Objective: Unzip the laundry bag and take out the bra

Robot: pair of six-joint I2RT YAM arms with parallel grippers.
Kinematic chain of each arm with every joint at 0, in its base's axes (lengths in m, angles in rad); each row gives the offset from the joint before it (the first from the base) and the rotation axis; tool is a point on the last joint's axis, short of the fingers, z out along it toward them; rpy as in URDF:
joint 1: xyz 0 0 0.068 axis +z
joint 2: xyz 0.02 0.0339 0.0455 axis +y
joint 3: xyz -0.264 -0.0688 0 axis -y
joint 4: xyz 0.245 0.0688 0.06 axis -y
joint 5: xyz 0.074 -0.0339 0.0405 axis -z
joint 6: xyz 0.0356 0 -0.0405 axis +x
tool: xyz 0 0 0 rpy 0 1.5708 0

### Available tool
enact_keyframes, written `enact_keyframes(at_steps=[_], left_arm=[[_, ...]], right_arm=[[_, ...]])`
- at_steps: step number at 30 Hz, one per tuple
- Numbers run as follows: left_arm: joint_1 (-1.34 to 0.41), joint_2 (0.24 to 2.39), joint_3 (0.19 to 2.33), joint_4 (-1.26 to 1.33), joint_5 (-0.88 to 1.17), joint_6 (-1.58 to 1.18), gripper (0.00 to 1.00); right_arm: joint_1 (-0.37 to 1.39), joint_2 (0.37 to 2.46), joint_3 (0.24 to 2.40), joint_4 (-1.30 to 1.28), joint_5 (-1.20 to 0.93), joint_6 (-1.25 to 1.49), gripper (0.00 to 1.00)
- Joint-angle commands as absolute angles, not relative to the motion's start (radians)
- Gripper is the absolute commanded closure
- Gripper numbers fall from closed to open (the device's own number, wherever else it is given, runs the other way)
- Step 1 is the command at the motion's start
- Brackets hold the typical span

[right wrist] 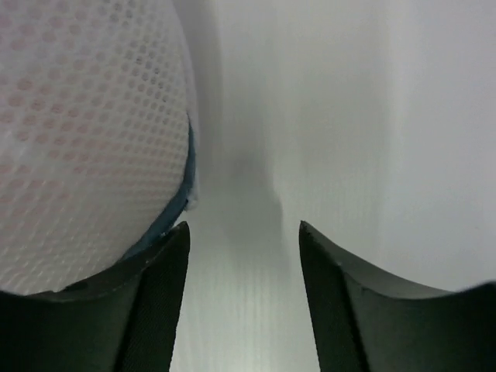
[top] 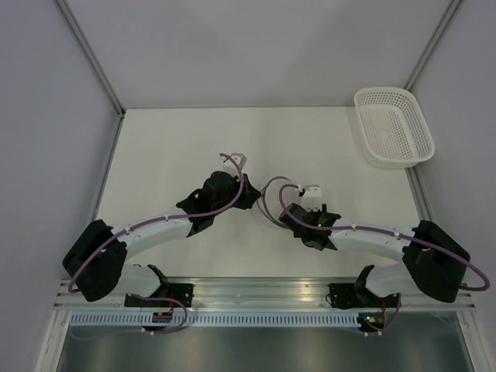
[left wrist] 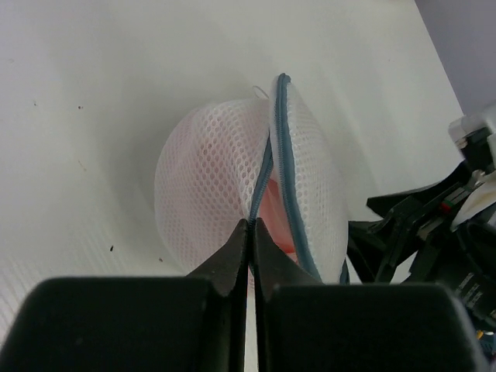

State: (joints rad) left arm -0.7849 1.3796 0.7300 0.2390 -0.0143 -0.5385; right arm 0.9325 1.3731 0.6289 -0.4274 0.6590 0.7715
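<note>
L gripper (left wrist: 249,232) tips pinched together right at the laundry bag (left wrist: 205,186) zipper rim (left wrist: 288,155). R gripper (right wrist: 244,232) jaws apart, empty, just beside bag. Zip looks partly open w/ pink bra (left wrist: 273,203) showing inside the gap, not out yet.

— How are the arms sitting?
— I'm reaching both toward the laundry bag (left wrist: 205,186). The left arm (top: 155,229) is bending in from the bag's left, and the right arm (top: 372,236) from its right.
— And the grippers?
— The left gripper (left wrist: 249,223) is pressing its jaws together, tips at the bag's zip rim. I can't tell whether mesh is caught. The right gripper (right wrist: 242,229) is standing with jaws apart, one finger (right wrist: 155,310) just beside the bag.
</note>
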Motion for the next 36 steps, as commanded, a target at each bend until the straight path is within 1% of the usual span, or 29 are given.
enact_keyframes(at_steps=[1,2,3,5,7,10,15,22,30,34,36], left_arm=[[-0.785,1.279,0.689,0.262,0.028,-0.546,0.98],[-0.785,1.263,0.667,0.264,0.032,-0.558,0.98],[-0.785,1.247,0.658,0.265,0.035,-0.567,0.98],[-0.788,1.204,0.628,0.276,0.057,-0.597,0.98],[-0.795,1.168,0.609,0.291,0.077,-0.621,0.98],[-0.807,1.132,0.568,0.330,0.118,-0.679,0.98],[-0.840,1.123,0.557,0.403,0.169,-0.752,0.98],[-0.882,1.124,0.591,0.425,0.175,-0.788,0.98],[-0.899,1.129,0.588,0.442,0.172,-0.816,0.98],[-0.900,1.120,0.584,0.442,0.160,-0.827,0.98],[-0.902,1.103,0.581,0.420,0.128,-0.827,0.98]], right_arm=[[0.930,1.217,0.687,-0.572,0.721,0.824,0.33],[0.930,1.175,0.696,-0.578,0.704,0.809,0.26],[0.931,1.092,0.718,-0.587,0.683,0.769,0.23],[0.931,1.016,0.744,-0.586,0.595,0.717,0.19],[0.931,0.939,0.784,-0.575,0.537,0.657,0.16],[0.931,0.919,0.834,-0.572,0.451,0.597,0.16],[0.933,0.998,0.903,-0.545,0.335,0.549,0.16],[0.954,1.111,0.986,-0.564,0.344,0.526,0.16],[0.986,1.120,1.018,-0.564,0.331,0.531,0.14],[1.009,1.187,1.049,-0.646,0.403,0.555,0.15],[1.031,1.218,1.058,-0.710,0.472,0.580,0.15]])
